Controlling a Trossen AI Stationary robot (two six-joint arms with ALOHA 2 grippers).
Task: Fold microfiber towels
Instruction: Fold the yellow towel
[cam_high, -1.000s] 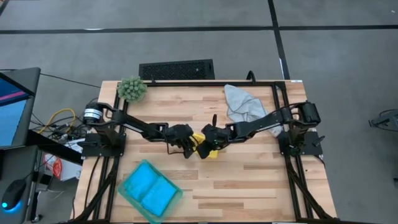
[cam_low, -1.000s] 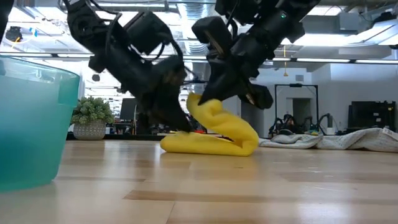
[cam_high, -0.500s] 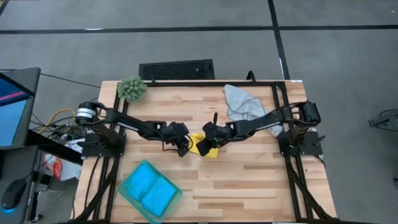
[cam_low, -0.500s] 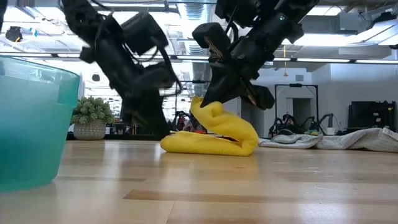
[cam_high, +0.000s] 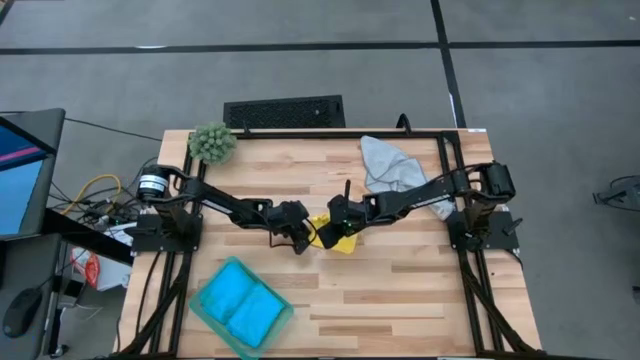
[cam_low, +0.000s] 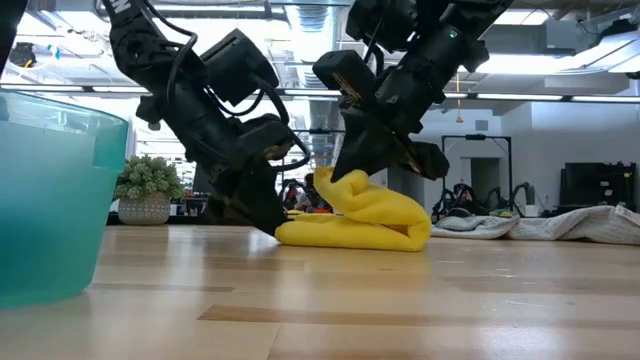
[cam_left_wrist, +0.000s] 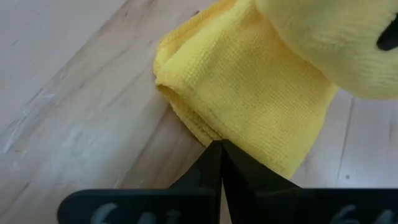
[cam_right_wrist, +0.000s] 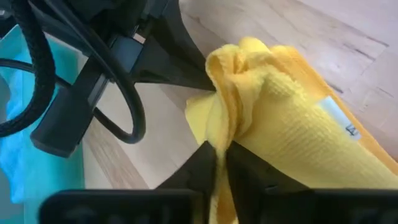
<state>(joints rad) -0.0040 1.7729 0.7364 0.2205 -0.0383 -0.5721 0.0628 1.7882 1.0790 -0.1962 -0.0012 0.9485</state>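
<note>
The yellow towel (cam_high: 343, 243) lies folded in several layers mid-table, its bottom flat on the wood (cam_low: 350, 235). My left gripper (cam_high: 303, 243) is low at the towel's left end, fingers shut, their tips (cam_left_wrist: 217, 146) against its layered edge. My right gripper (cam_high: 338, 222) is above the towel, shut on a raised bunch of its upper layer (cam_right_wrist: 239, 93). A grey towel (cam_high: 390, 168) lies crumpled at the far right. Blue towels (cam_high: 238, 308) lie in a teal bin. My left gripper touches the towel's stacked edge (cam_left_wrist: 198, 127) at its left end with the tips of its shut fingers. The fingers slant down from the table's left, tips at table height (cam_low: 272, 228). My right gripper pinches a bunched fold of the upper layer (cam_right_wrist: 231, 127) between its two fingers. It comes from above and the right, pointing down. The bunch stands up (cam_low: 335, 182); the rest of the towel lies on the table.
A fuzzy green plant ball (cam_high: 212, 143) stands at the far left corner. The teal bin (cam_low: 50, 190) stands at the near left. A dark frame (cam_high: 450, 150) runs along the table's edges. Bare wood lies near and right of the yellow towel.
My left gripper drew back toward the table's left edge, then came back to the towel's left end. The yellow towel has slid a little toward the table's right edge. My right gripper kept its hold on the raised bunch and shifted right with it.
</note>
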